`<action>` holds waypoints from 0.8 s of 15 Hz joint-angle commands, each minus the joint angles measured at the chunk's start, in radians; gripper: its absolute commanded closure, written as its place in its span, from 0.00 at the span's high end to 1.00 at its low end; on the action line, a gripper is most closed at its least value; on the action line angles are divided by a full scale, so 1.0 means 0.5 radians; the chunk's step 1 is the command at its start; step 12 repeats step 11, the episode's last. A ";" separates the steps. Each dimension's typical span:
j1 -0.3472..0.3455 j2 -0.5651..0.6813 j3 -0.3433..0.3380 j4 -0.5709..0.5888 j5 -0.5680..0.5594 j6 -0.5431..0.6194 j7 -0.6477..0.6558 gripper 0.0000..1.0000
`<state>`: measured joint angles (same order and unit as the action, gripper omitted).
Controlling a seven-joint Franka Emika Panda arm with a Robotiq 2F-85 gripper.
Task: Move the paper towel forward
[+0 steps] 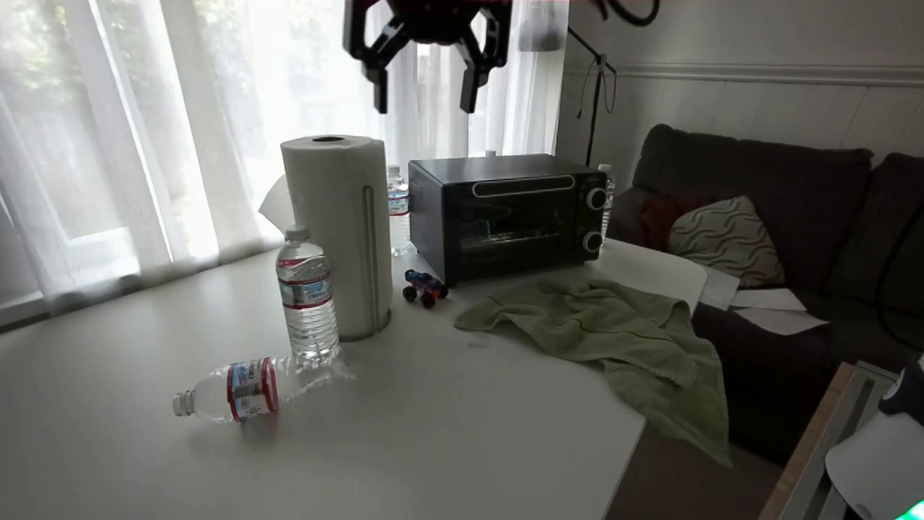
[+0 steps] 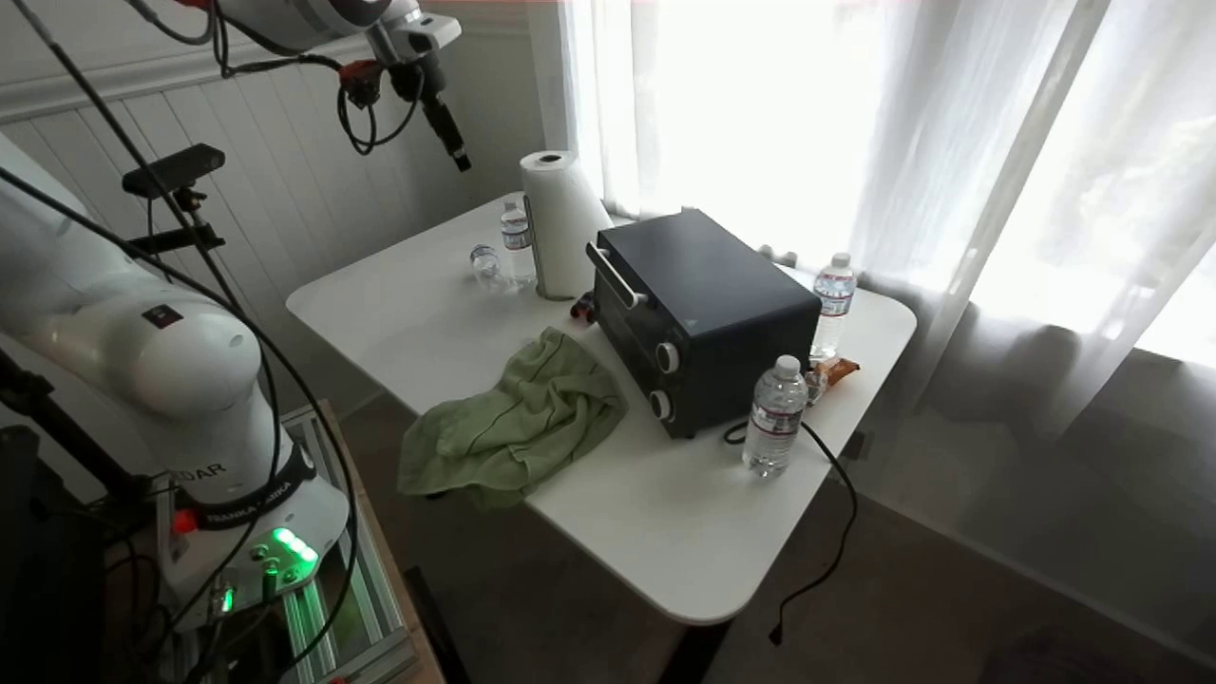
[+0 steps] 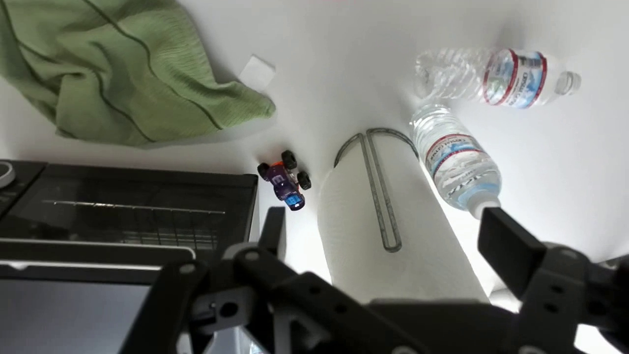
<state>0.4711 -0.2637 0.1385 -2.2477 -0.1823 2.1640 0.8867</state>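
The paper towel roll stands upright on the white table in both exterior views (image 1: 328, 209) (image 2: 568, 228), on a holder with a grey wire loop (image 1: 370, 253) along its side. In the wrist view the roll (image 3: 422, 231) leans through the picture, between the two fingers; its top end is hidden behind the gripper body. My gripper (image 1: 424, 101) is open and empty, in the air above the height of the roll's top. In an exterior view the gripper (image 2: 462, 161) is apart from the roll, to the left of its top. In the wrist view the gripper (image 3: 385, 231) has its fingers wide apart.
An upright bottle (image 1: 309, 296) stands close beside the roll, with a lying bottle (image 1: 249, 390) by its base. A toy truck (image 1: 424, 287) and black toaster oven (image 1: 516, 224) are on the roll's other side. A green towel (image 1: 613, 325) hangs over the table edge (image 1: 628, 455).
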 commanded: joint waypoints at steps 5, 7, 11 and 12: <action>-0.136 -0.282 -0.073 0.034 0.114 -0.361 -0.808 1.00; -0.135 -0.323 -0.107 0.034 0.119 -0.392 -0.902 1.00; -0.113 -0.315 -0.107 0.034 0.118 -0.394 -0.909 1.00; -0.113 -0.315 -0.107 0.034 0.118 -0.394 -0.909 1.00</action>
